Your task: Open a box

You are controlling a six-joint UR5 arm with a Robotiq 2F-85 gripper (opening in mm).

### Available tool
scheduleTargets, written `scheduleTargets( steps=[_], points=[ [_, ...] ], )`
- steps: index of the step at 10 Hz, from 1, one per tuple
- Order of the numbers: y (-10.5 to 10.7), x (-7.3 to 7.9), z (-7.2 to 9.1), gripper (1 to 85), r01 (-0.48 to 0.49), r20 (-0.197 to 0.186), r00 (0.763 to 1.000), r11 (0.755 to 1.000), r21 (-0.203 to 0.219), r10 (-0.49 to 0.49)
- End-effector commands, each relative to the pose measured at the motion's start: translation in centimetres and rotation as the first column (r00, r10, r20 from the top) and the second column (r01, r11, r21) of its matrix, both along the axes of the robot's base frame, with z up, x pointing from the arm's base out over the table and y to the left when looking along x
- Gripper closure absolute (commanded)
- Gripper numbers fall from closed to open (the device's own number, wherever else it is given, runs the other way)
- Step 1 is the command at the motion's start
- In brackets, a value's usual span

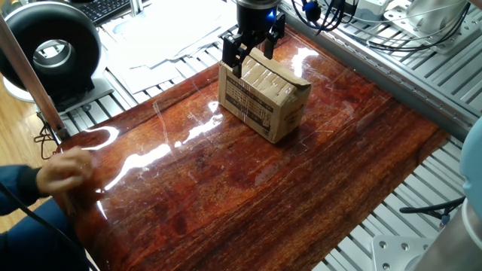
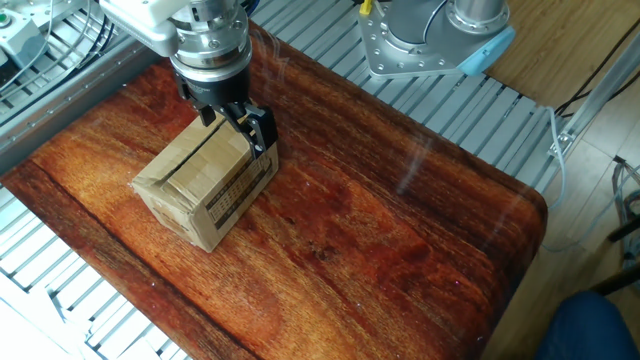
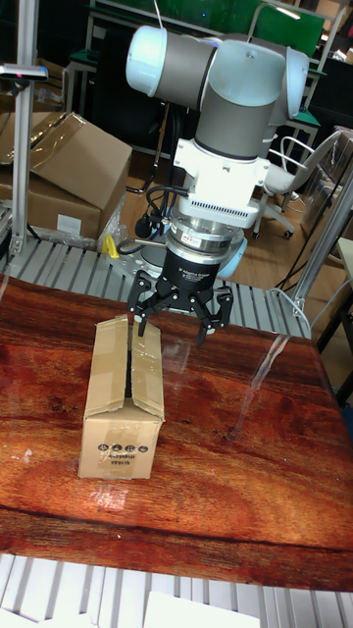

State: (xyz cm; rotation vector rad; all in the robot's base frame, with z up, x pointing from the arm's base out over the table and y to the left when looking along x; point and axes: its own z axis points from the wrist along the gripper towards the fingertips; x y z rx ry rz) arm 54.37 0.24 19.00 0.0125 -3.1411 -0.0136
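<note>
The box [image 1: 265, 99] is a small brown carton with black print on its side, lying on the glossy wooden board [image 1: 248, 188]. Its top flaps are slightly ajar, with a gap running along the top [image 3: 128, 358]. My gripper [image 1: 252, 54] hangs open over the box's far end, one finger down at the end edge and the other off to the side. Nothing is between the fingers. In the other fixed view the gripper [image 2: 235, 122] stands at the box [image 2: 200, 188] corner nearest the arm. The tall view shows the gripper [image 3: 176, 316] just behind the box [image 3: 123, 397].
A person's blurred hand [image 1: 64, 173] is at the board's left edge, and a blue sleeve [image 2: 590, 325] shows at the lower left. A black round device [image 1: 53, 47] stands at the far left. Large cartons [image 3: 59, 167] lie behind the table. The arm's base [image 2: 440, 40] is at the board's far side.
</note>
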Motion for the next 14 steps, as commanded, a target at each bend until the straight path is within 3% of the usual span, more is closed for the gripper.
scheduleTargets(
  steps=[1, 10, 12, 14],
  points=[
    [-0.6, -3.0, 0.1, 84.7, -0.212, -0.117, 0.971, 0.977, -0.011, 0.210],
    [-1.4, -2.6, 0.1, 84.7, -0.251, -0.106, 0.963, 0.968, -0.026, 0.247],
    [-2.1, -2.7, 0.4, 84.7, -0.270, -0.108, 0.958, 0.962, -0.024, 0.266],
    [-4.0, -3.0, 0.1, 84.7, -0.293, -0.105, 0.952, 0.955, -0.051, 0.286]
  ],
)
